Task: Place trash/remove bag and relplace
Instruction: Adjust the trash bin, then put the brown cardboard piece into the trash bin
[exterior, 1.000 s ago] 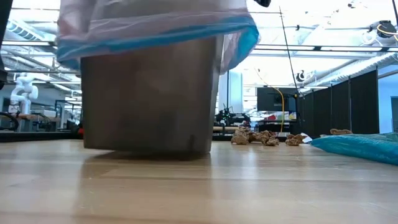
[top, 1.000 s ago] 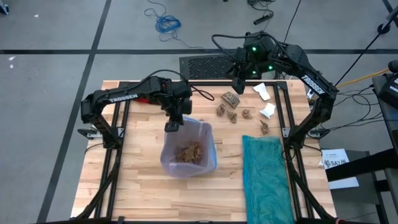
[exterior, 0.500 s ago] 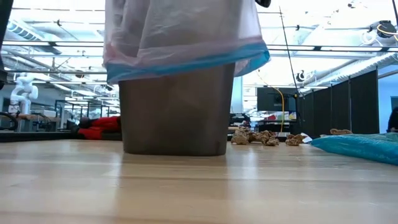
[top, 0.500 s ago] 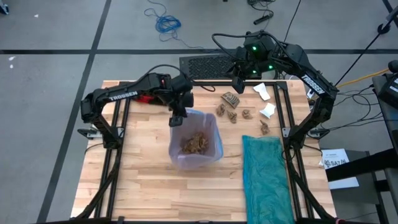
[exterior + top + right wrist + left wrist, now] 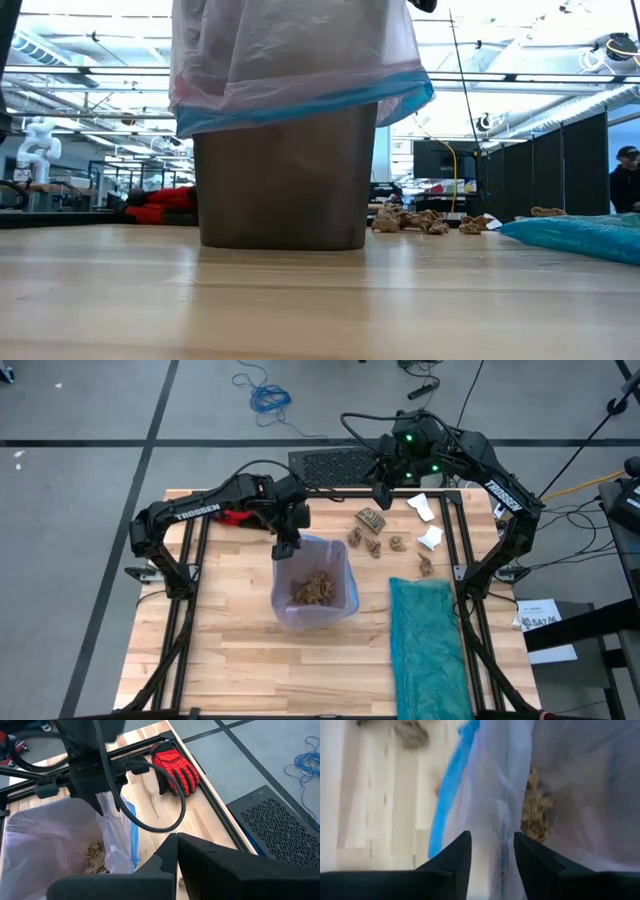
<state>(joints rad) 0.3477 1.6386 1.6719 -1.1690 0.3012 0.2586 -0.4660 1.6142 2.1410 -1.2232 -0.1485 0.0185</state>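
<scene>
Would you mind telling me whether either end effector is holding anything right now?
Neither holds anything: the left end effector is open astride the bag rim at the bin, and the right end effector is shut and empty.

One bin (image 5: 313, 593), one lilac bag (image 5: 340, 575), one teal bag (image 5: 427, 645), one red glove (image 5: 175, 764)

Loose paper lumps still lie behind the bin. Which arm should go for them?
Right. The right gripper, fingers shut, hovers beside the paper lumps at the table's far edge. The left gripper, fingers apart, is at the bag's rim on the bin.
</scene>
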